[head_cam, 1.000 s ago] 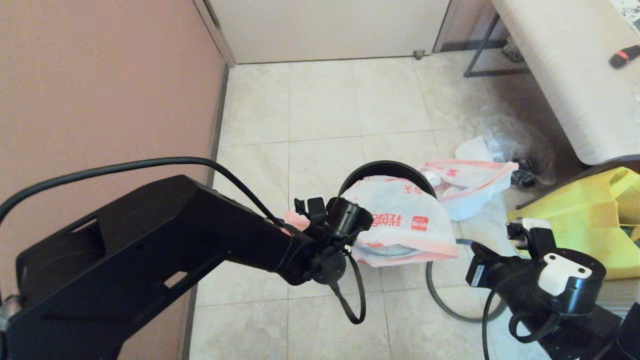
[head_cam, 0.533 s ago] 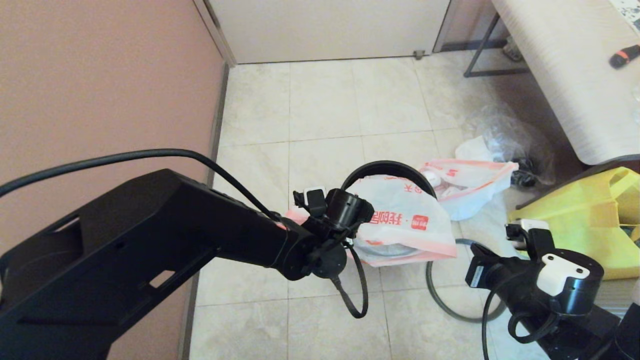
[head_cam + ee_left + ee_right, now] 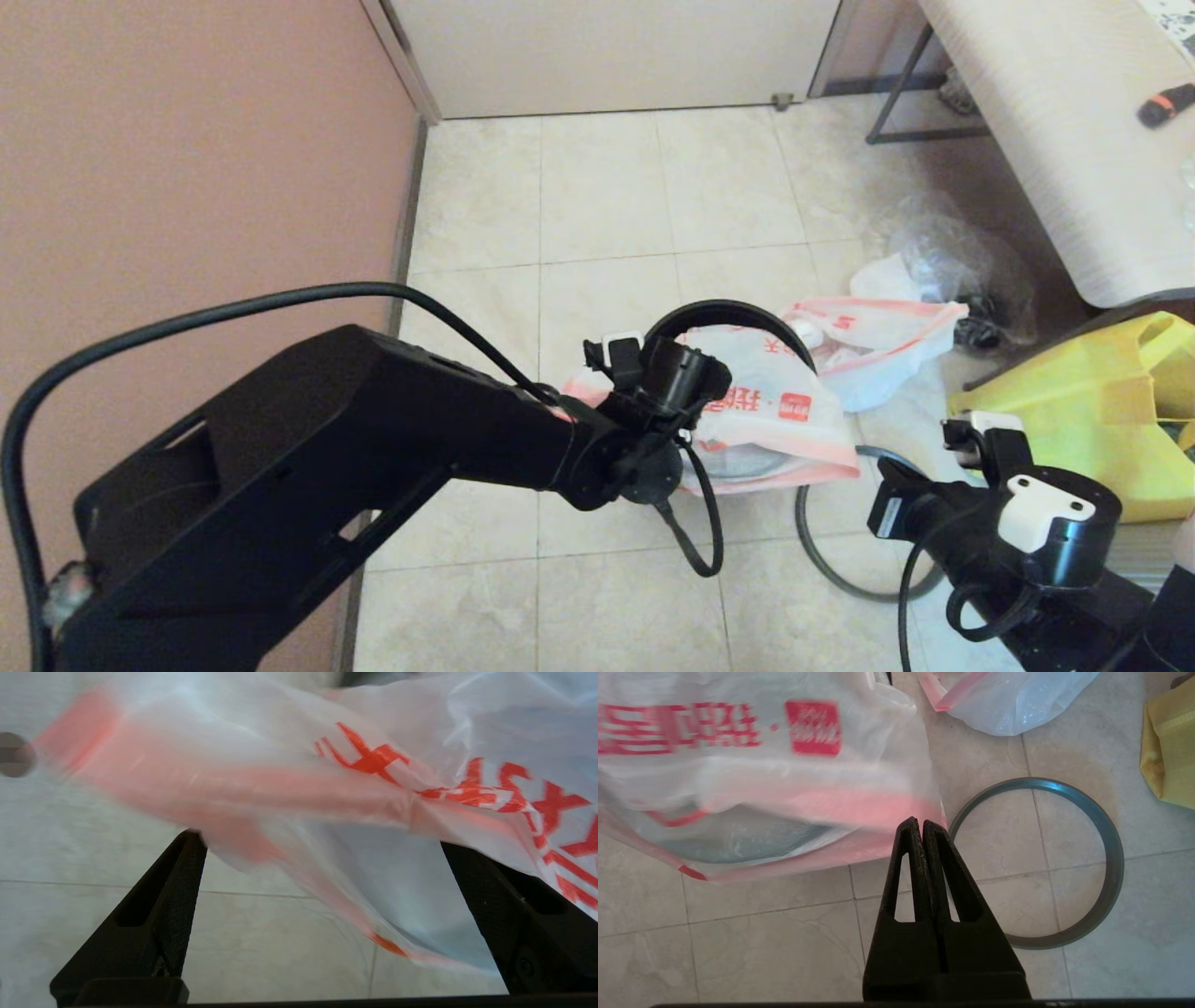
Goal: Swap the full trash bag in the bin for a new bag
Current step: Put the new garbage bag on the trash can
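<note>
In the head view, we find the bin (image 3: pixel 724 313) standing on the tiled floor (image 3: pixel 597 205), with only the far arc of its black rim exposed; the new bag (image 3: pixel 780 411), white with red characters and pink-red edges, is draped over its mouth and hangs down the near side. The left arm reaches in from the lower left, and its wrist housing covers the left part of the bin and bag, so we cannot see the left gripper's fingers here. The full trash bag (image 3: pixel 873 345) lies on the floor just right of the bin, touching it or nearly so, with a clear plastic bag (image 3: pixel 943 261) behind it. The dark grey hoop rim (image 3: pixel 826 560) lies flat on the floor near the bin, partly hidden by the right arm, which is parked at the lower right. A yellow fabric tote (image 3: pixel 1092 420) sits at the right edge, below a table (image 3: pixel 1055 121). In the left wrist view, we see the left gripper (image 3: pixel 322 849) released, its two fingers (image 3: pixel 173 891) spread wide with a loose fold of the new bag (image 3: pixel 373 788) lying across and above them; no grip is visible. In the right wrist view, we see the right gripper (image 3: pixel 921 828) clenched on nothing, its tips at the bag's lower corner, with the hoop rim (image 3: pixel 1092 905) lying beside it on the tiles.
</note>
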You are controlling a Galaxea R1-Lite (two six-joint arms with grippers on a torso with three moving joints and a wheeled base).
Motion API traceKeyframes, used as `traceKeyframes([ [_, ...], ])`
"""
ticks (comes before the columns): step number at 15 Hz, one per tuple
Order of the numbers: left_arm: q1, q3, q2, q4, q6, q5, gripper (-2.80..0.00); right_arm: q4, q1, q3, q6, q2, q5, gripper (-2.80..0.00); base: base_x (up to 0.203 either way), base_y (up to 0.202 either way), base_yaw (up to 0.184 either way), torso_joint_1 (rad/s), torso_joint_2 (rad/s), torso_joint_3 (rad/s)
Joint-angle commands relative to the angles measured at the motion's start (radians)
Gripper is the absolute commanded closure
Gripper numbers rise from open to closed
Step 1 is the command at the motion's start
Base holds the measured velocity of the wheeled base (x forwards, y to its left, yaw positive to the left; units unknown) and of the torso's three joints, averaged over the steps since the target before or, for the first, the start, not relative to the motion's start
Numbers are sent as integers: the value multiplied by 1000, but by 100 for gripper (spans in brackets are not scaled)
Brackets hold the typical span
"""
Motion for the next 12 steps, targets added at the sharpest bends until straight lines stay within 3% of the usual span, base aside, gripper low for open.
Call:
traceKeyframes([
  [1,-24,-29,67,2,-4,6,-280,-8,0,0,2,6,-3,0,0,0,0,0,0,0],
  [12,2,-308,238,152,-3,5,-280,-8,-3,0,13,16,-4,0,0,0,0,0,0,0],
])
